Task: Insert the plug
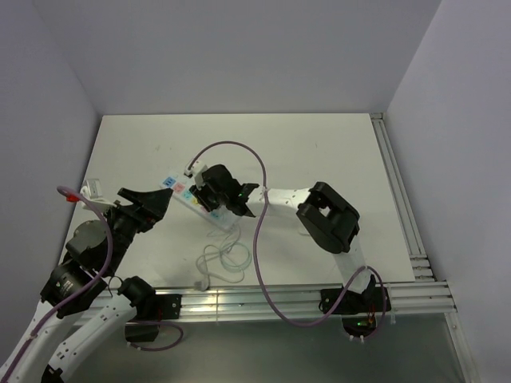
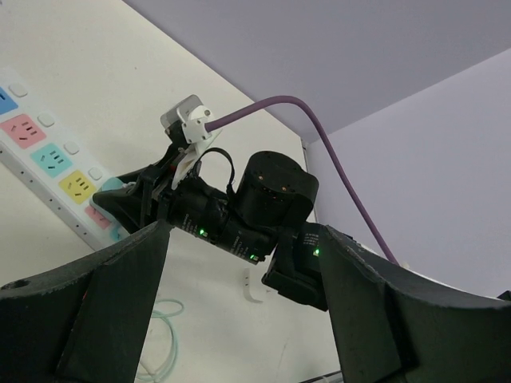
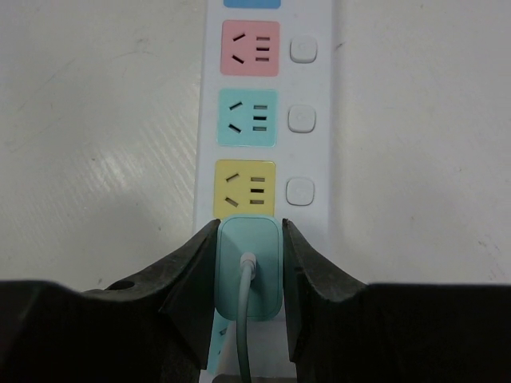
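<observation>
**Plug held at the strip, seating unconfirmed**

The right gripper (image 3: pixel 249 229) has its jaws clamped on the mint plug (image 3: pixel 249 275), over the power strip (image 3: pixel 319 159) just short of the yellow socket (image 3: pixel 246 187). Whether it is seated I cannot tell. The left gripper (image 2: pixel 243 231), jaws apart and empty, hovers beside the strip. Beyond, bare table (image 1: pixel 319 152) runs to the walls.

The right arm (image 1: pixel 283 197) is white and black. A purple cable (image 2: pixel 275 98) leads back from the right pincer (image 3: pixel 248 235), whose thick fingers (image 3: pixel 188 271) are black. Small green lights (image 2: pixel 202 233) glow just behind it.
</observation>
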`<state>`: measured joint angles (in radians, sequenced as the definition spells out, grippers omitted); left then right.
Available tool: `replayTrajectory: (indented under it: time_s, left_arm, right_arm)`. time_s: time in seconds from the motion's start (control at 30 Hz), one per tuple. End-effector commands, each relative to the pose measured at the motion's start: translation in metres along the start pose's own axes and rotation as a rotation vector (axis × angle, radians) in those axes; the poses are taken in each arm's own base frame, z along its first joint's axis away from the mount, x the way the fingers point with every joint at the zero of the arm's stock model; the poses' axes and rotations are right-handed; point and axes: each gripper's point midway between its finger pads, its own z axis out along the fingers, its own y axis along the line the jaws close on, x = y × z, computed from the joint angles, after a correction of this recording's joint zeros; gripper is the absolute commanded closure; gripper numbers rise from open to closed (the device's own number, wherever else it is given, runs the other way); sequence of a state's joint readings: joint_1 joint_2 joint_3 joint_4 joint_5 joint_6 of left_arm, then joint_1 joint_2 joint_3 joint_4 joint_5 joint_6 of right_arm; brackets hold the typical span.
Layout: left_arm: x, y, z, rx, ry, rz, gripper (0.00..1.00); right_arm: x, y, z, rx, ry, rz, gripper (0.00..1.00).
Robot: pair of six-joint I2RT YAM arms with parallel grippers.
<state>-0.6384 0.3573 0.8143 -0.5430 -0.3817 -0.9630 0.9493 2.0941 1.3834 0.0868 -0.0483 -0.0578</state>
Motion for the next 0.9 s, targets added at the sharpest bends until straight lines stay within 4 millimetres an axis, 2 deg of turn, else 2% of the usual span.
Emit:
replayTrajectory:
  time_s: [0.0,0.03,0.1,0.13,0.2,0.3,0.43,0.73,0.8,0.87]
  left_arm:
    - [-0.006,-0.011,-0.001,0.033,-0.008,-0.013,0.19]
    - [-0.007,-0.012,-0.002,0.035,-0.011,-0.012,0.18]
    - [-0.008,-0.012,-0.003,0.035,-0.017,-0.013,0.18]
    - [-0.008,-0.011,-0.003,0.034,-0.016,-0.011,0.18]
    - [-0.010,-0.011,-0.004,0.035,-0.023,-0.009,0.18]
    - [-0.009,-0.010,-0.003,0.032,-0.022,-0.008,0.18]
    - [-0.008,-0.010,-0.003,0.030,-0.021,-0.012,0.19]
    - [-0.004,-0.006,0.002,0.010,-0.008,-0.001,0.18]
    - [-0.003,-0.007,0.002,0.013,-0.004,-0.001,0.18]
    - [-0.002,-0.006,0.003,0.009,-0.002,0.001,0.17]
  right_arm:
    - [0.251,0.018,-0.059,0.054,0.821,0.095,0.89]
    - [0.251,0.018,-0.060,0.060,0.819,0.091,0.79]
    - [0.246,0.015,-0.062,0.087,0.801,0.086,0.71]
    - [0.244,0.014,-0.062,0.090,0.789,0.083,0.56]
    - [0.239,0.011,-0.064,0.107,0.773,0.075,0.50]
    - [0.225,0.008,-0.067,0.132,0.732,0.052,0.34]
    - [0.196,0.003,-0.070,0.150,0.660,0.046,0.30]
    - [0.095,-0.016,-0.083,0.165,0.434,0.040,0.28]
    - [0.082,-0.022,-0.088,0.161,0.425,0.050,0.28]
    - [0.072,-0.025,-0.096,0.146,0.441,0.062,0.23]
